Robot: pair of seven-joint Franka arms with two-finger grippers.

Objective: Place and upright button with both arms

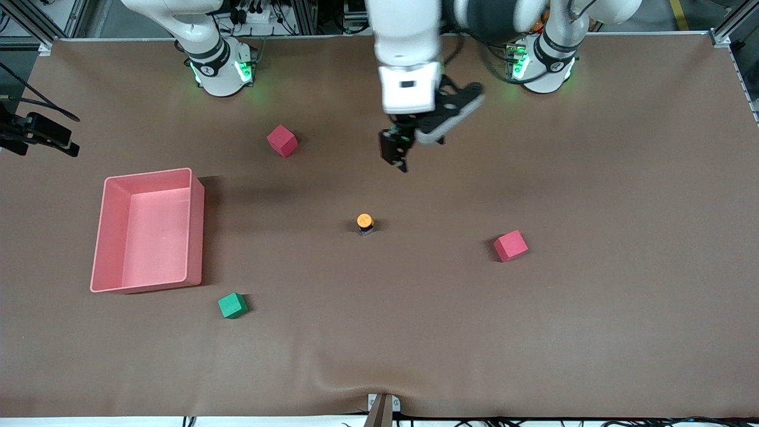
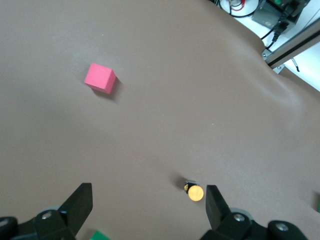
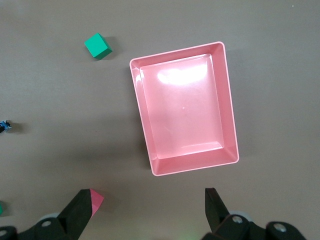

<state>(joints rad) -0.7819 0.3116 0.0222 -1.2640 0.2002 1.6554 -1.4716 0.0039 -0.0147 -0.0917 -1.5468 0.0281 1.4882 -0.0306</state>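
Observation:
The button (image 1: 365, 223) stands upright on the brown table, orange cap up on its short black body. It is free, with nothing touching it. My left gripper (image 1: 398, 159) hangs open over the table's middle, between the arms' bases and the button. In the left wrist view the button (image 2: 195, 192) shows just inside one fingertip of the left gripper (image 2: 148, 200), far below it. My right gripper (image 3: 147, 200) is open and empty, high over the table beside the pink bin (image 3: 226, 100). The front view shows only part of this gripper, at its left edge.
The pink bin (image 1: 195, 225) sits toward the right arm's end. One red cube (image 1: 281, 140) lies near the right arm's base, another (image 1: 510, 245) toward the left arm's end. A green cube (image 1: 232, 305) lies nearer the front camera than the bin.

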